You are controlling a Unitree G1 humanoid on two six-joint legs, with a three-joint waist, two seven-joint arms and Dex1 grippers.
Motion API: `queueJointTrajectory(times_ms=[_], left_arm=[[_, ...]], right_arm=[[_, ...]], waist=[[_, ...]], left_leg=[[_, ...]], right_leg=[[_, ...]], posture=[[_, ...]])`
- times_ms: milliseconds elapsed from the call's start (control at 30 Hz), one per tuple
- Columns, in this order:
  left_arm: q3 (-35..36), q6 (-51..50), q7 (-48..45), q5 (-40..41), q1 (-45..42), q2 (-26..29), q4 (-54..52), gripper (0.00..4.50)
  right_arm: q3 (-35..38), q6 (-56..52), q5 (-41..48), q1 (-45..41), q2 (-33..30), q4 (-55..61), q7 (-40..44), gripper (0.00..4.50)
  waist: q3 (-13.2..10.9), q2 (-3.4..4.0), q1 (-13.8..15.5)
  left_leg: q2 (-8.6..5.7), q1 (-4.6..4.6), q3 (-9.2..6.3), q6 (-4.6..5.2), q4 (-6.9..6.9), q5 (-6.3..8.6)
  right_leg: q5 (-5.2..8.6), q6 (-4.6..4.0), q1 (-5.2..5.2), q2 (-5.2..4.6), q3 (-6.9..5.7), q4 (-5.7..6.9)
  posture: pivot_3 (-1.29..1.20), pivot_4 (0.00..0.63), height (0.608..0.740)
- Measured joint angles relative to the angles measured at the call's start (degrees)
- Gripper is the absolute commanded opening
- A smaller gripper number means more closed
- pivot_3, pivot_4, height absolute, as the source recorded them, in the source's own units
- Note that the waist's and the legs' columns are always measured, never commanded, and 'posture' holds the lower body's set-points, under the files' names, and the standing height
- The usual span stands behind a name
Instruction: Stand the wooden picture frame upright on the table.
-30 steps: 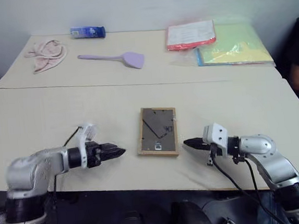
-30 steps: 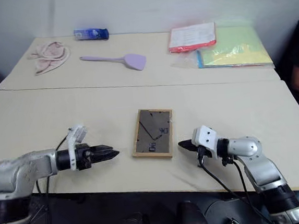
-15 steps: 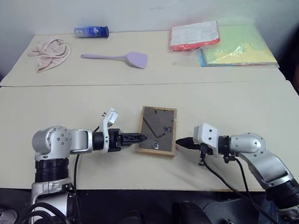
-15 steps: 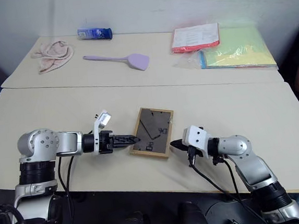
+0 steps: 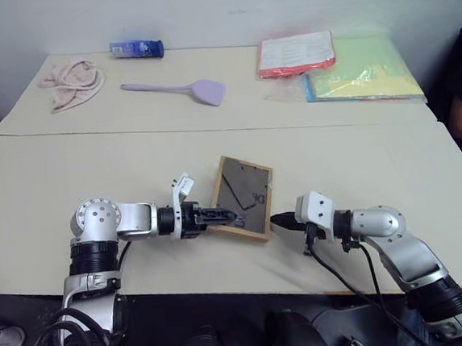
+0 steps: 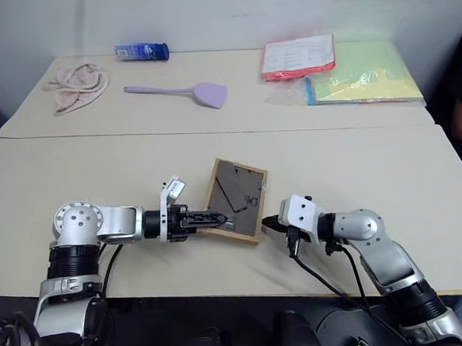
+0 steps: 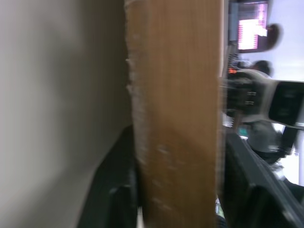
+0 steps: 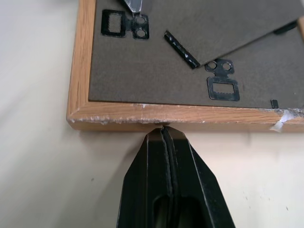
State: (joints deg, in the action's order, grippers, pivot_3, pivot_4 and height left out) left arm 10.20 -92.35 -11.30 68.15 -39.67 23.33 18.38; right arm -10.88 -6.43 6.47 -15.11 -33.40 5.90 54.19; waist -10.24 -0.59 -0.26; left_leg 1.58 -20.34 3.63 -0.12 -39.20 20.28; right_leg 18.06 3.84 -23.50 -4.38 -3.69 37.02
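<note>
The left claw (image 5: 228, 218) pinches the near left edge of the wooden picture frame (image 5: 245, 196), probably to tip it up. The right claw (image 5: 277, 220), shut tight and empty, presses its tip against the frame's other edge so it can't slide. The frame lies back-up between them on the desk (image 5: 359, 162).

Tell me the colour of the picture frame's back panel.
Dark grey-brown, bordered by light wood; the wooden picture frame shows it best in the right wrist view.
</note>
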Motion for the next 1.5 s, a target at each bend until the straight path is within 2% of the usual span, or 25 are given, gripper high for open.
queueJointTrajectory(times_ms=[167, 267, 333, 400, 500, 633, 833, 1000, 1133, 1233, 1333, 1500], left_arm=[[1.07, 0.09, 1.88, 1.24, 1.35, -0.47, -1.65, 1.28], [1.91, 2.91, -0.85, 0.32, 5.67, 0.69, -8.48, 1.28], [-1.69, 10.82, -9.23, -3.55, 10.64, 6.18, -17.71, 1.28], [-4.38, 16.42, -15.03, -7.33, 12.52, 9.92, -22.38, 1.28], [-7.54, 22.49, -20.79, -11.56, 14.16, 11.75, -25.05, 1.28], [-9.08, 25.04, -23.39, -13.85, 14.48, 10.89, -25.88, 1.28], [-8.96, 25.43, -23.9, -15.11, 15.0, 10.45, -26.59, 1.28], [-6.85, 21.17, -21.64, -13.69, 14.04, 7.78, -25.71, 1.28], [-3.83, 12.87, -18.63, -9.56, 11.92, 5.24, -22.77, 1.28], [0.07, 4.3, -15.92, -5.72, 9.26, 3.65, -18.96, 1.28], [3.28, 0.67, -13.27, -0.19, 7.63, 6.37, -13.36, 1.28], [1.92, -0.16, -8.5, 10.54, 7.34, 12.01, -6.44, 1.28]], right_arm=[[0.35, 0.22, 0.65, 0.15, 0.09, -0.36, 0.06, 0.0], [4.89, -2.58, 7.82, 1.02, 0.09, 1.02, 1.79, 0.54], [8.62, -7.38, 15.86, 0.67, 0.09, 3.33, 4.09, 1.24], [9.97, -12.63, 20.94, -1.0, 0.16, 4.26, 4.46, 1.81], [9.82, -20.46, 25.75, -5.19, 1.27, 4.65, 3.53, 2.87], [7.54, -23.38, 25.02, -11.03, 4.94, 2.32, 0.6, 4.17], [4.39, -22.27, 23.97, -14.4, 9.33, 0.0, 1.51, 4.17], [2.12, -21.41, 24.42, -13.0, 8.32, 2.8, 7.05, 4.17], [2.4, -16.9, 23.48, -10.48, 5.42, 4.66, 9.68, 4.17], [2.88, -8.5, 19.72, -8.85, 4.11, 4.04, 10.97, 4.17], [6.17, 0.64, 17.53, -7.94, 2.65, 0.74, 12.63, 4.17], [12.98, 10.5, 17.48, -7.81, -0.09, -2.09, 14.79, 4.17]], waist=[[0.0, 0.0, 0.01], [-0.01, -0.01, -0.08], [-0.02, -0.02, -0.62], [-0.02, -0.02, -0.81], [0.0, 0.01, -1.07], [0.0, 0.01, -0.99], [0.0, 0.01, -0.52], [0.0, 0.0, 0.18], [-0.01, -0.01, 0.15], [-0.02, -0.02, -0.09], [-0.03, -0.04, -0.51], [-0.04, -0.03, -0.67]], left_leg=[[0.0, 0.01, 0.0, -0.04, 0.0, -0.02], [0.04, -0.01, 0.01, -0.05, 0.04, -0.01], [0.12, -0.01, 0.01, -0.14, 0.06, -0.01], [0.11, 0.1, 0.04, -0.18, 0.04, -0.03], [0.1, 0.14, 0.04, -0.18, 0.06, -0.03], [0.08, 0.06, 0.03, -0.12, 0.1, 0.0], [0.07, -0.01, 0.01, 0.0, 0.08, 0.04], [0.05, -0.1, -0.03, 0.08, 0.08, 0.08], [0.01, -0.14, -0.03, 0.14, 0.07, 0.1], [0.03, -0.11, -0.01, 0.1, 0.06, 0.08], [0.07, -0.08, 0.0, 0.03, 0.07, 0.04], [0.06, -0.08, -0.05, 0.03, 0.09, 0.04]], right_leg=[[0.0, 0.0, 0.0, 0.01, 0.01, 0.0], [0.0, 0.0, -0.03, 0.04, 0.01, -0.03], [0.02, -0.03, -0.05, 0.13, 0.02, -0.04], [0.04, -0.08, 0.01, 0.13, 0.06, -0.15], [0.06, -0.12, 0.01, 0.1, 0.09, -0.09], [0.06, -0.12, -0.03, 0.05, 0.08, -0.12], [0.03, -0.06, -0.05, 0.02, 0.06, -0.05], [0.03, -0.05, -0.08, -0.01, 0.03, -0.07], [0.01, -0.01, -0.07, -0.05, 0.02, -0.11], [0.01, -0.01, -0.09, 0.01, 0.02, -0.07], [0.01, -0.01, -0.11, 0.05, 0.03, -0.04], [0.01, -0.01, -0.09, -0.02, 0.02, -0.06]], posture=[[0.0, 0.15, 0.74], [0.0, 0.15, 0.74], [0.0, 0.15, 0.74], [0.0, 0.15, 0.74], [0.0, 0.15, 0.74], [0.0, 0.15, 0.74], [0.0, 0.15, 0.74], [0.0, 0.15, 0.74], [0.0, 0.15, 0.74], [0.0, 0.15, 0.74], [0.0, 0.15, 0.74], [0.0, 0.15, 0.74]])
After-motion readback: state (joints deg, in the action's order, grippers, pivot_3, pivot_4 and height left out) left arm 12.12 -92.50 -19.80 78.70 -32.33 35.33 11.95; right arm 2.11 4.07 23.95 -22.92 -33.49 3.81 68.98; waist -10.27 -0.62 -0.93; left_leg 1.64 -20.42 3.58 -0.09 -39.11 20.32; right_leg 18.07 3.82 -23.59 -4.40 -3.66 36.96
